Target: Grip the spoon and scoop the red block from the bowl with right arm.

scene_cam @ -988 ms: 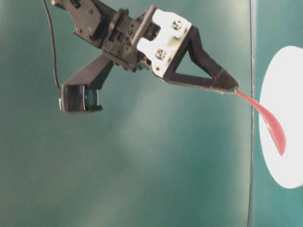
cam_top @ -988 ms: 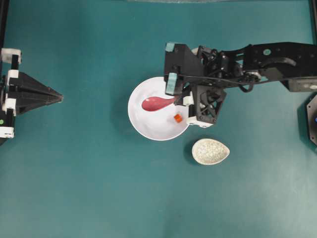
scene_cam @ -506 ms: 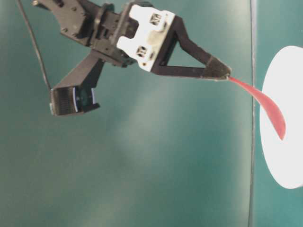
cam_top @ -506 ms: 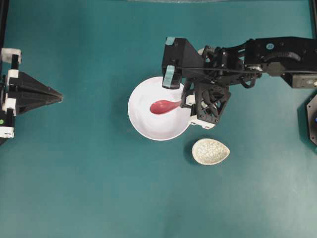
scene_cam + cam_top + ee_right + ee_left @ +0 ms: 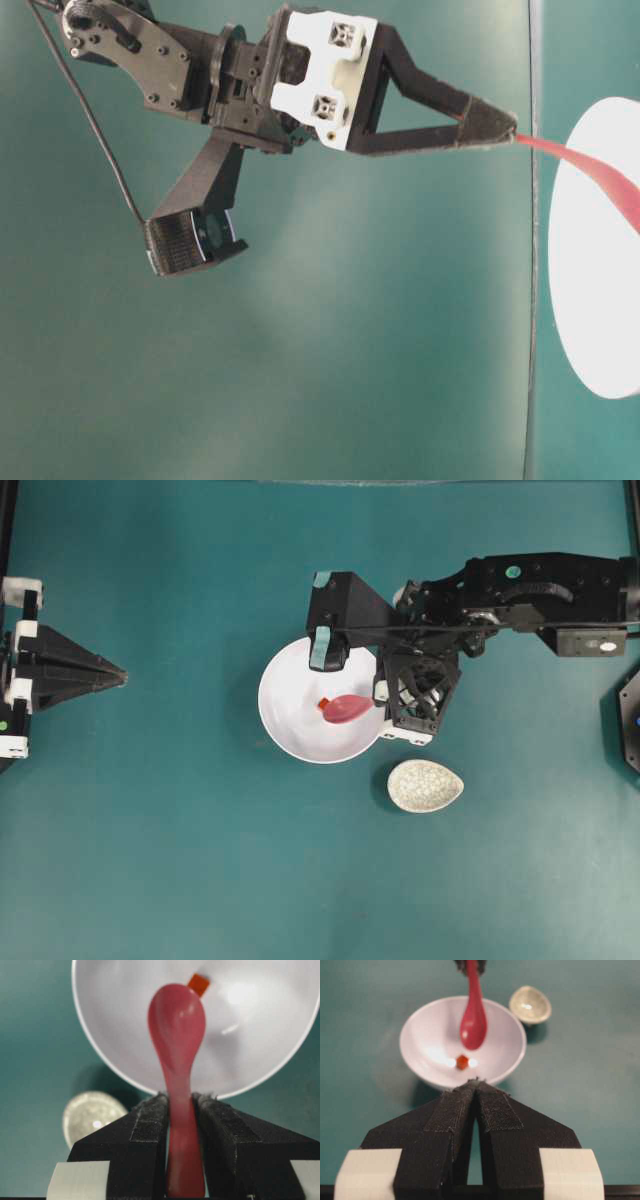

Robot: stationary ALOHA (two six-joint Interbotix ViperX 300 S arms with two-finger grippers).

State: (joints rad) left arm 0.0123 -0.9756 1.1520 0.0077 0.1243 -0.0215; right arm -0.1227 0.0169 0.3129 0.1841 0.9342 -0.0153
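Note:
The white bowl sits mid-table. My right gripper is shut on the handle of the pink-red spoon, whose bowl hangs inside the white bowl. The tiny red block lies on the bowl's floor just off the spoon's tip, outside the spoon. The right wrist view shows the spoon clamped between the pads, with the block beyond its tip. The left wrist view shows the block and spoon in the bowl. My left gripper is shut and empty at the far left.
A small speckled grey-white teardrop dish sits on the teal table just right of and below the bowl, close under the right arm's wrist. It also shows in the right wrist view and the left wrist view.
The right gripper has drawn the spoon back across the bowl toward the right rim. The block, earlier beside the handle, now lies at the spoon's tip. The left arm has not moved.

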